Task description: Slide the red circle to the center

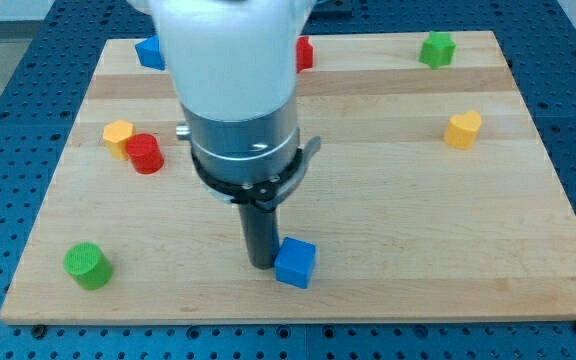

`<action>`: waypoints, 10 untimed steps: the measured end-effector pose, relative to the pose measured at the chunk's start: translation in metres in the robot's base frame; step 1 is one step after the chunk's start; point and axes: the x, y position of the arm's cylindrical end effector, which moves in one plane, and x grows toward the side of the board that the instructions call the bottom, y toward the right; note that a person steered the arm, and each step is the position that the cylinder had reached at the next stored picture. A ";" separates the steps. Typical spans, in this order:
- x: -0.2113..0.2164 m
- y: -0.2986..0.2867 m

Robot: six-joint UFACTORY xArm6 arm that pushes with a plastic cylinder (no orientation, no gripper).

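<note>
The red circle [145,153] lies at the board's left side, touching a yellow block [118,136] just up-left of it. My tip [260,264] rests on the board near the view's bottom centre, right beside the left edge of a blue cube [295,262]. The tip is well to the right of and below the red circle. The arm's white and grey body hides the board's upper middle.
A green circle [88,265] sits at the bottom left. A blue block [149,52] and a red block [304,52] lie along the top edge, partly hidden by the arm. A green block [436,49] is at top right, a yellow heart [462,129] at right.
</note>
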 end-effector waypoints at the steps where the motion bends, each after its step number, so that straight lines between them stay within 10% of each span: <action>1: -0.004 -0.014; 5: -0.061 -0.206; 10: -0.129 -0.162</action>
